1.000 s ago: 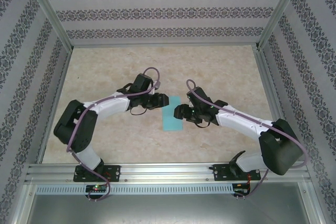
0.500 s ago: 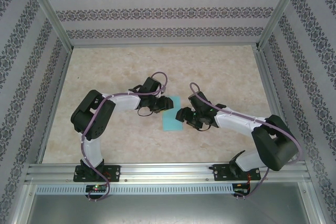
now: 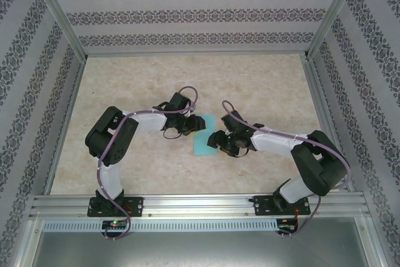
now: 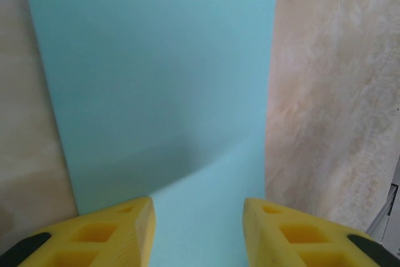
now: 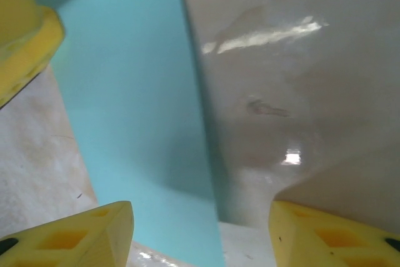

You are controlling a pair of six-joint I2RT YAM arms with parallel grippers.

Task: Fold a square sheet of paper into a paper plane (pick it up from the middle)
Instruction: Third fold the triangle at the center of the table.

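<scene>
The turquoise sheet of paper point(image 3: 202, 143) lies flat on the marble table as an upright narrow rectangle. A paper plane is out of view. My left gripper point(image 3: 195, 124) hangs over the sheet's upper left corner. In the left wrist view its yellow fingers point(image 4: 112, 232) stand apart, open, with the paper point(image 4: 156, 92) flat beneath them. My right gripper point(image 3: 216, 141) sits at the sheet's right edge. In the right wrist view it is open point(image 5: 201, 220), straddling the paper's edge point(image 5: 131, 92), with bare table under its right finger. A left fingertip point(image 5: 25, 29) shows at upper left.
The beige marble tabletop point(image 3: 262, 85) spreads wide behind and to both sides of the arms. Patterned walls and aluminium posts point(image 3: 59, 20) enclose it. The metal rail point(image 3: 200, 204) with both arm bases runs along the near edge.
The left arm folded its elbow up and pushed its gripper onto the sheet's upper left. The right gripper came down at the sheet's right edge. Both jaws narrowed slightly.
</scene>
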